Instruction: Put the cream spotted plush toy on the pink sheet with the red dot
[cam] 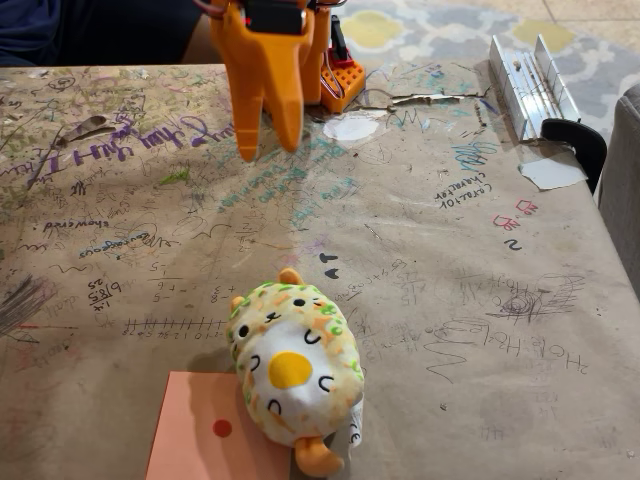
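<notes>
Progress: from where I stand the job looks nearly finished, or only half settled. The cream spotted plush toy (295,372) lies at the near edge of the desk (480,300), overlapping the right side of the pink sheet with the red dot (205,435) and hanging off it onto the brown paper.
Plush: it lies face-up, ears towards the far side, one orange foot pointing at the near edge. Its left flank covers the sheet's right border; the rest rests on bare desk.
Sheet: flat, cut off by the bottom of the picture. The red dot is uncovered, just to the left of the toy.
Jaws: the orange gripper (268,140) hangs near the far side of the desk, well apart from the toy, fingers pointing down with a wide gap between the tips. They hold nothing.
Left to do: I would judge the toy counts as on the sheet only loosely. If it must sit over the dot, it needs a nudge or a fresh pick towards the left.
Containers: none here. The sheet is the only target. A metal rail (530,80) lies at the far right corner, carrying nothing.
</notes>
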`<state>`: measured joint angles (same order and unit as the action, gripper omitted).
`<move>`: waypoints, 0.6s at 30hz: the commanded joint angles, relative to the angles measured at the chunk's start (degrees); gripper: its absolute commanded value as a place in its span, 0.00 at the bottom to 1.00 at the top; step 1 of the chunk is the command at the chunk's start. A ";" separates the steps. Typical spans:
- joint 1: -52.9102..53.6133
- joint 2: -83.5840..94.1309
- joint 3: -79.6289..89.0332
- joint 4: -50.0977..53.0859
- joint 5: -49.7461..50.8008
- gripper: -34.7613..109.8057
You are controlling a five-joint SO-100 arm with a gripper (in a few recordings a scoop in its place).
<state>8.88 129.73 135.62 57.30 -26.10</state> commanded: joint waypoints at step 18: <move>-10.99 58.45 39.90 2.29 8.26 0.24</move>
<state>-0.44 183.87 176.84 55.20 -18.81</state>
